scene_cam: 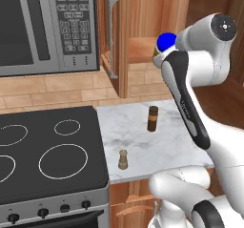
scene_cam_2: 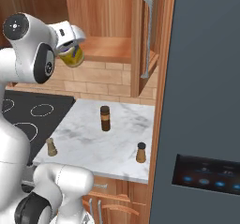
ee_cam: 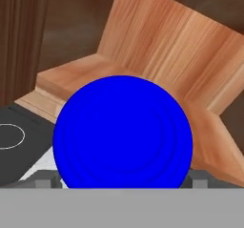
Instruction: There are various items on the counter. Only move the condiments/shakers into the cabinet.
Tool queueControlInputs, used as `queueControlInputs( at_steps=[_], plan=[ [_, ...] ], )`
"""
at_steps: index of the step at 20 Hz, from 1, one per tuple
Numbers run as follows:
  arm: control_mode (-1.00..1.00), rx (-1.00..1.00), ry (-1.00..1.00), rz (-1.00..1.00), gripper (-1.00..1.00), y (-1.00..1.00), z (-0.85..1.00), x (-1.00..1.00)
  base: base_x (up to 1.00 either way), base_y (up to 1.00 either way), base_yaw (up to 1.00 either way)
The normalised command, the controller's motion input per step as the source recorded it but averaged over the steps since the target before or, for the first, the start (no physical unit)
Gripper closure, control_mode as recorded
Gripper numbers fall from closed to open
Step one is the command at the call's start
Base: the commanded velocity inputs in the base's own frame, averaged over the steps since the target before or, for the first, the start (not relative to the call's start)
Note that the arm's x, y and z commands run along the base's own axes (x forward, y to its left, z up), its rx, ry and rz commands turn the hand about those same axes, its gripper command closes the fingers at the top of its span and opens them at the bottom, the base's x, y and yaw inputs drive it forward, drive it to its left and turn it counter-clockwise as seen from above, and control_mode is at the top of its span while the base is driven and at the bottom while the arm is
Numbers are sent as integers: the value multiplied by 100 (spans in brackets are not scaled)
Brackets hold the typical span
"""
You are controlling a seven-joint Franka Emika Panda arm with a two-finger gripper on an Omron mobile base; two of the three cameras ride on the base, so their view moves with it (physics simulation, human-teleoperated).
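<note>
The yellow jar (scene_cam_2: 71, 56) with its blue lid (scene_cam: 166, 42) hangs tilted at the upper left of the right base view, in front of the cabinet shelf (scene_cam_2: 110, 48). The gripper (scene_cam_2: 70, 44) seems to pinch it with jaws spread wide, though the arm hides the contact. Level the jar, push deeper over the shelf, then lower before letting go.

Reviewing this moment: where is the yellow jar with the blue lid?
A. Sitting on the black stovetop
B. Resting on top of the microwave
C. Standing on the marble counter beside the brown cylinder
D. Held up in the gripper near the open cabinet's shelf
D: the yellow jar sits tilted in the gripper up by the cabinet shelf, well above the counter, its blue lid close before the hand camera.
</note>
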Motion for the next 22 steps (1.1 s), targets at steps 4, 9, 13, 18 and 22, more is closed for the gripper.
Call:
queueControlInputs(
  at_steps=[4, 9, 13, 18, 22],
  plan=[
    [-100, 15, -2, -13, 100, -25, 0, 11, 0, 0, 0],
    [-100, 10, 2, -14, 100, -43, 0, 32, 0, 0, 0],
    [-100, 0, 0, -2, 100, -7, 1, 37, 0, 0, 0],
    [-100, 4, 0, -2, 100, -8, 10, 53, 0, 0, 0],
    [-100, 12, 2, 0, 100, -14, 0, 57, 0, 0, 0]
  ],
)
